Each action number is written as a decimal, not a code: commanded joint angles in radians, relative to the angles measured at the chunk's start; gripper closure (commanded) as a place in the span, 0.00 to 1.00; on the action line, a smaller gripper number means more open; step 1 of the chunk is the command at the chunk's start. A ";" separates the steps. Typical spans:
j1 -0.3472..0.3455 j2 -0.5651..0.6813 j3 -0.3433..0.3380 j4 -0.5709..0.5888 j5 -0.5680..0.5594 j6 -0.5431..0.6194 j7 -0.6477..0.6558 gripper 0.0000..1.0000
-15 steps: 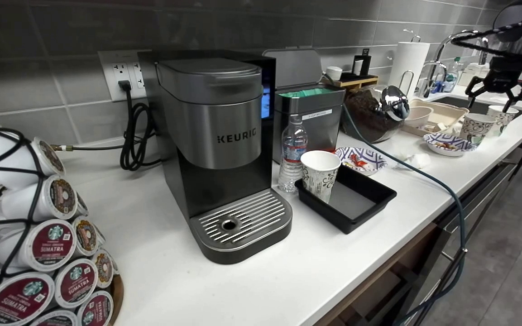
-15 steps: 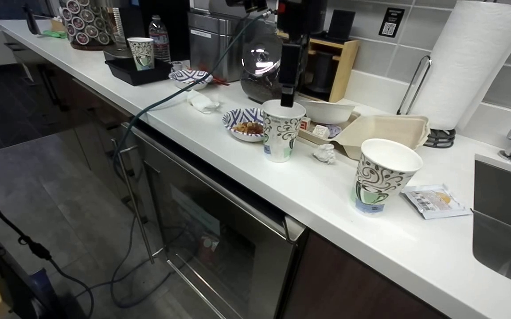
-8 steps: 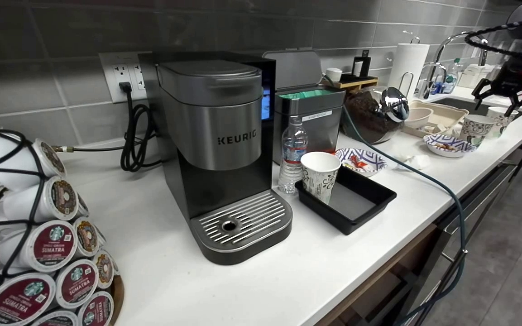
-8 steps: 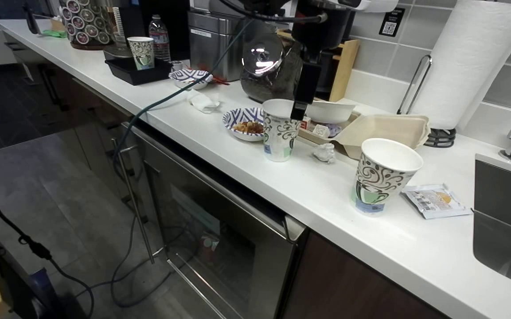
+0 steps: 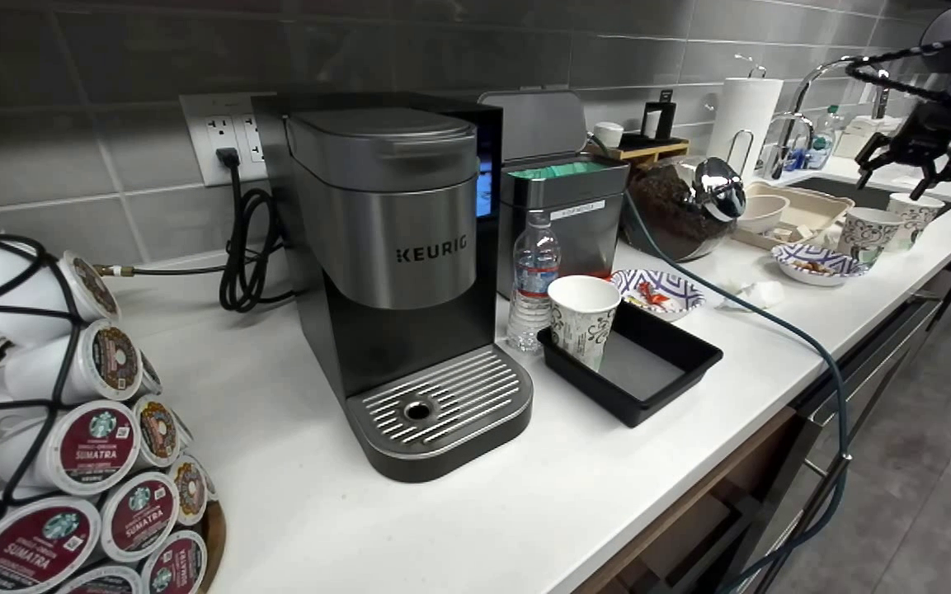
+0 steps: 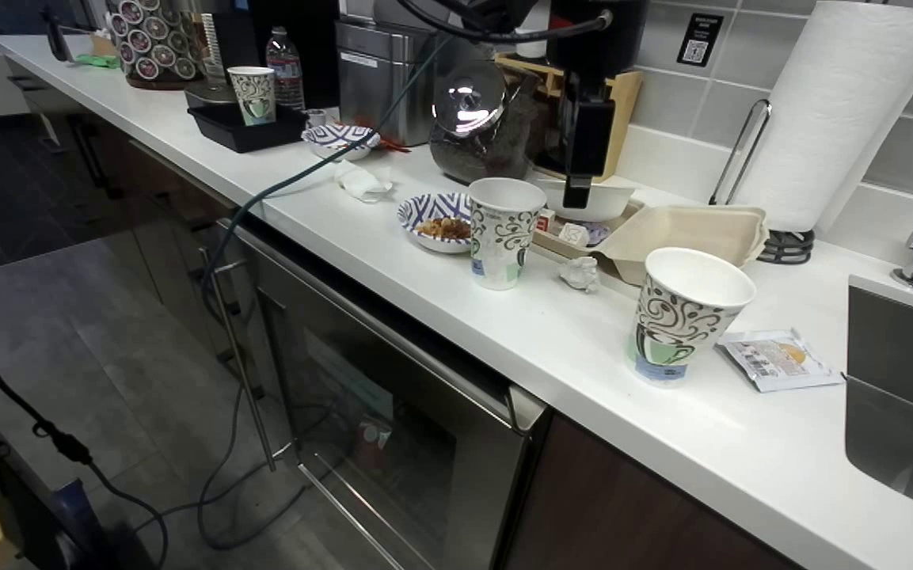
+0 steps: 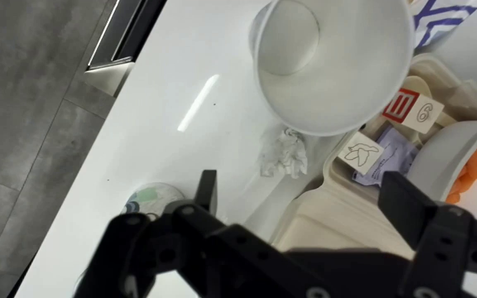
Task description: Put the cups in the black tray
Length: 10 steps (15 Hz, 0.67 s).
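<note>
The gripper (image 7: pixel 301 182) has shifted, a cup (image 7: pixel 333 87) near but apart.

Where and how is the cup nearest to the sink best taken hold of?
Probably at the rim of that cup, coming straight down from above, one of the jaws inside and the other outside: it stands upright, its mouth is open and its wall looks thin. I would pinch on the side away from the packet lying beside it.

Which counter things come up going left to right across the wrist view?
Partly hidden cup, crumpled white paper, block with outline drawing, block with red face, white bowl of orange pieces. The cup at the top spans several, so is left out.
</note>
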 commanded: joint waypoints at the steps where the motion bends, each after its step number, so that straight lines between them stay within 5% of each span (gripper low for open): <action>1: -0.036 0.003 0.003 -0.010 0.000 -0.009 -0.089 0.02; 10: -0.114 -0.031 0.055 -0.067 0.034 -0.038 -0.478 0.12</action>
